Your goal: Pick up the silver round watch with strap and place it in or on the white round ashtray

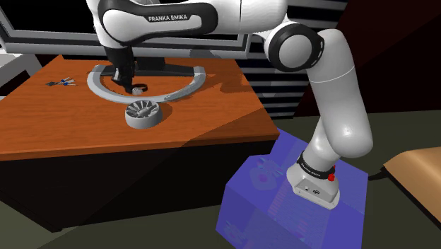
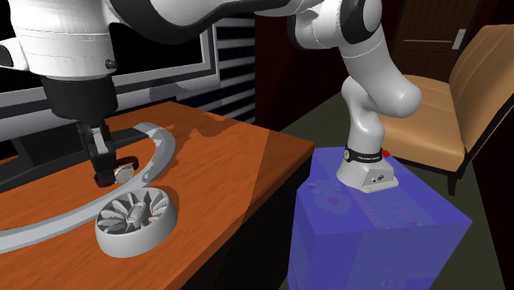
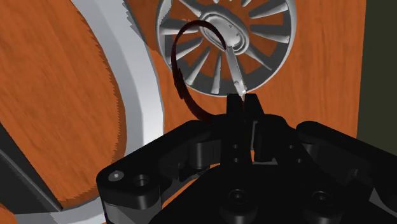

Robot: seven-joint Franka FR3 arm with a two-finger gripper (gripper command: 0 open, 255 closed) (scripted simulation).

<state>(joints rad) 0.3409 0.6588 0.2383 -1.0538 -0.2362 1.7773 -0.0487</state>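
Black gripper (image 3: 243,98) fingers clench the silver round watch (image 3: 236,71), its dark red strap looping free, just over the white finned ashtray (image 3: 273,60) on an orange-brown wooden desk (image 1: 212,117). A curved grey monitor base (image 1: 185,85) arcs behind the ashtray. The arm's blue stand (image 1: 283,205) sits off the desk's corner, a tan chair (image 2: 461,99) beyond it and slatted blinds (image 2: 235,58) behind the desk.
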